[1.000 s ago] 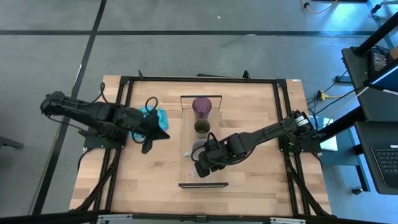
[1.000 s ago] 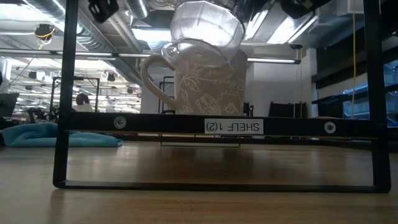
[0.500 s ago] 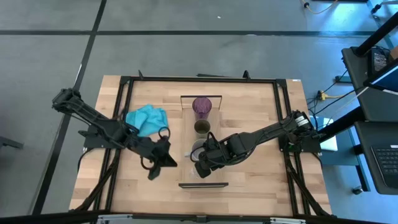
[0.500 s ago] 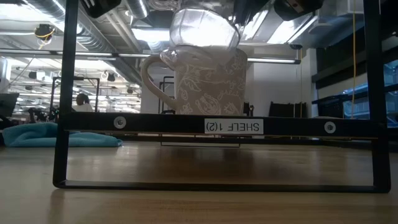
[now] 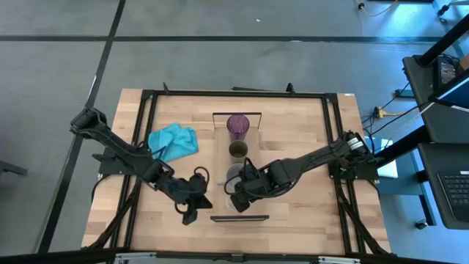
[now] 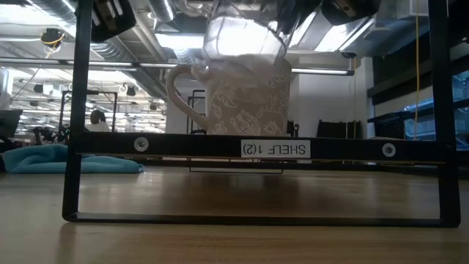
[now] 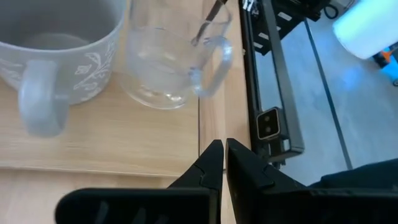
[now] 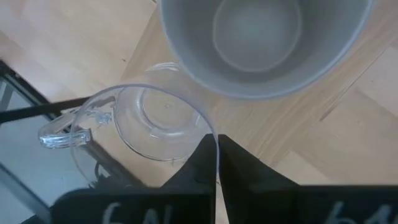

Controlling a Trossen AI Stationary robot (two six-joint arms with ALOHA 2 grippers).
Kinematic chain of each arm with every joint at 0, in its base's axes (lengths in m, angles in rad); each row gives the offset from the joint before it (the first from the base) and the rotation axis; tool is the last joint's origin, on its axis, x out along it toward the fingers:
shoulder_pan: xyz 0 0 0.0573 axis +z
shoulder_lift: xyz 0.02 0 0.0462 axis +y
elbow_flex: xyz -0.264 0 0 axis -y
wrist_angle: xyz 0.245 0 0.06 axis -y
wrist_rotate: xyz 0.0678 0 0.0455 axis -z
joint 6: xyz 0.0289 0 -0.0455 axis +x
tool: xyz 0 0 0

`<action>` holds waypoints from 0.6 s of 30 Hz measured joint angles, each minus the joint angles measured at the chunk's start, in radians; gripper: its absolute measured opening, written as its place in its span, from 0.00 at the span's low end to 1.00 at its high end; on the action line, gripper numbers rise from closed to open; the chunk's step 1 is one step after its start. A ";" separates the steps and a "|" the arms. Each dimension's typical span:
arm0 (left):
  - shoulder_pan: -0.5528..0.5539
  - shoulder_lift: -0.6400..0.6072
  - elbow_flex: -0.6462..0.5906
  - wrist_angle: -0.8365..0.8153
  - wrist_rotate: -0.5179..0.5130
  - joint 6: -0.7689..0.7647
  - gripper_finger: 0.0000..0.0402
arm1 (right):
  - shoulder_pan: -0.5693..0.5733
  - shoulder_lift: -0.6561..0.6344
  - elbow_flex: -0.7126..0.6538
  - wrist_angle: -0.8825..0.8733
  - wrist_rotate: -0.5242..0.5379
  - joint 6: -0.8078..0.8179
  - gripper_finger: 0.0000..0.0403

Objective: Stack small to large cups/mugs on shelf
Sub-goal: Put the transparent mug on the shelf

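The shelf (image 5: 258, 176) lies along the table's middle. On it stand, from far to near, a purple tumbler (image 5: 238, 125), a dark olive cup (image 5: 238, 150) and a grey handled mug (image 5: 232, 176). My right gripper (image 5: 239, 195) is shut on the tiny clear glass (image 8: 146, 124) just near of the mug, above the shelf's near end. In the low view the glass (image 6: 242, 37) shows above the mug's rim (image 6: 234, 99). My left gripper (image 7: 219, 155) is shut and empty, left of the shelf's near end (image 5: 194, 202), facing the glass (image 7: 165, 56). My right gripper pinches the clear glass's rim (image 8: 210, 138) between its two fingers, one inside the glass and one outside, opposite the glass's handle (image 8: 62, 134). The fingers come from above, pointing down. The glass hangs mouth up, slightly tilted, clear of the shelf board.
A teal cloth (image 5: 173, 141) lies on the table left of the shelf's far half. The shelf's black end frame (image 6: 73, 183) stands at the near end. Black rails (image 5: 146, 110) run along the table's sides.
My left gripper has left the teal cloth and swung toward the table's near edge and toward the shelf's near end. My right gripper has barely moved with the clear glass, which now tilts slightly beside the mug.
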 joint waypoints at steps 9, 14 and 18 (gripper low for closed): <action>0.009 0.065 0.000 0.067 -0.002 0.024 0.03 | 0.004 0.000 0.000 0.006 -0.001 0.013 0.02; 0.016 0.123 0.000 0.133 0.001 0.028 0.03 | 0.004 0.000 0.000 0.007 -0.004 0.016 0.02; 0.016 0.165 0.000 0.132 -0.005 0.024 0.03 | 0.010 0.003 0.000 0.008 -0.011 0.016 0.02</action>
